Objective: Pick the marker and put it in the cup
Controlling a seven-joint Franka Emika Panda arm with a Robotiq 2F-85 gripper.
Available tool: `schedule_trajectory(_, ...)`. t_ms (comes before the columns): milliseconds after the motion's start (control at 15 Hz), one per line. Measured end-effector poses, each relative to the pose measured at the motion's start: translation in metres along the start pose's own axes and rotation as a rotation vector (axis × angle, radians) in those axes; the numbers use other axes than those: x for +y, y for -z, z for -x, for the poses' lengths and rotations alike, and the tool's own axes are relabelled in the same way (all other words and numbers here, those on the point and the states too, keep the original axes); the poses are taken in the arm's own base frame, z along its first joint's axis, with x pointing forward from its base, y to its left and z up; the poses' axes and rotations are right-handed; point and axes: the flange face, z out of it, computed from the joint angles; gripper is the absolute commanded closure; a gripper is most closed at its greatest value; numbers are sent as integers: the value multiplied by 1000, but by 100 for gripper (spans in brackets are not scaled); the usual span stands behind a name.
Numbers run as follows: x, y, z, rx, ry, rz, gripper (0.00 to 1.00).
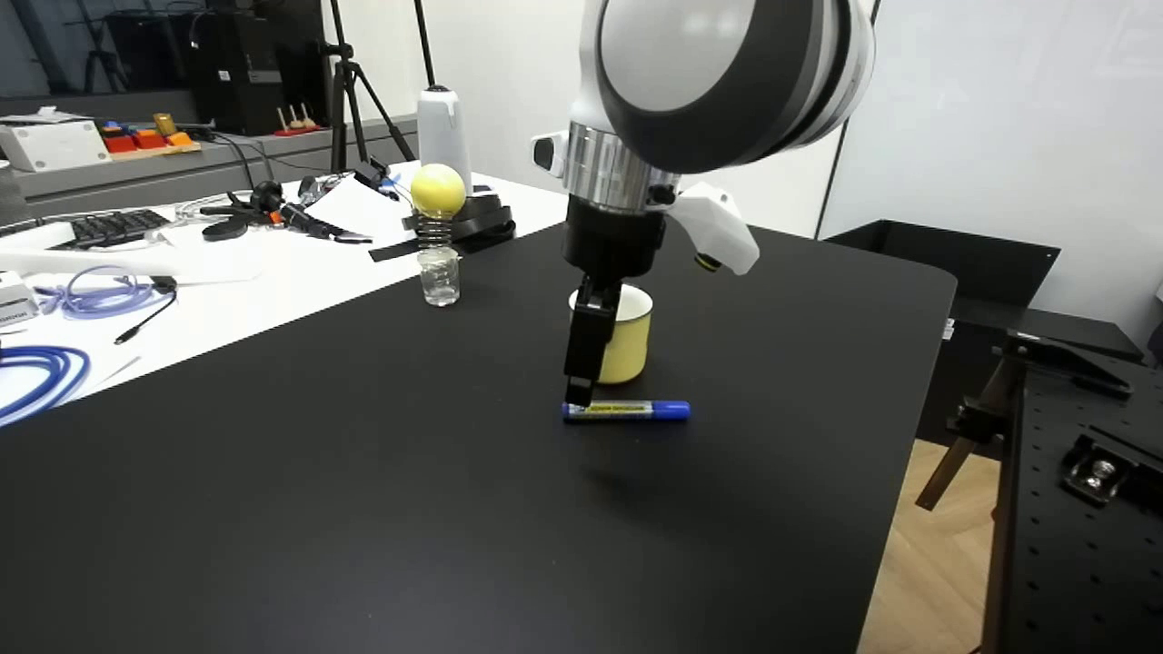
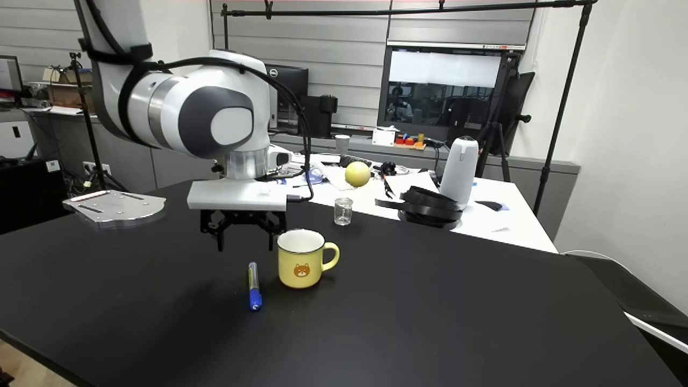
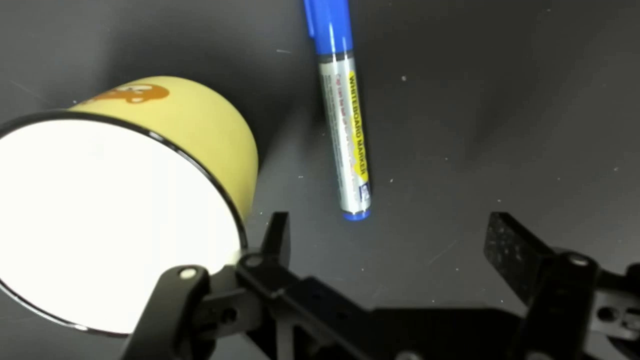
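Observation:
The marker lies flat on the black table. It has a blue cap and a silver-white barrel, in both exterior views (image 1: 627, 411) (image 2: 253, 285) and in the wrist view (image 3: 345, 125). The pale-yellow cup stands upright beside it, with a bear face and a handle (image 2: 301, 263); it also shows in an exterior view (image 1: 627, 341) and, with its white inside, in the wrist view (image 3: 210, 125). My gripper is open and empty above the table (image 2: 245, 248) (image 1: 579, 400). In the wrist view its fingers (image 3: 390, 220) are wide apart below the marker's blue tail end, the left finger close to the cup's rim.
A small clear bottle (image 2: 343, 211) stands behind the cup. A yellow ball (image 2: 357, 174) is farther back. A silver plate (image 2: 115, 208) lies at the table's side. A white table (image 1: 300, 272) with cables, black straps (image 2: 430, 207) and a white device (image 2: 459, 172) adjoins the black table.

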Motion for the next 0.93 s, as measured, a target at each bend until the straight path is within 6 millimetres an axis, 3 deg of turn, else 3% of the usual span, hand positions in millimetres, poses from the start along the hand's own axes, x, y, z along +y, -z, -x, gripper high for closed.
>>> schedule_trajectory(533,-7,-4,-1,-29,22,22,0)
schedule_trajectory(933,-19,-22,8,-73,56,-5,0)
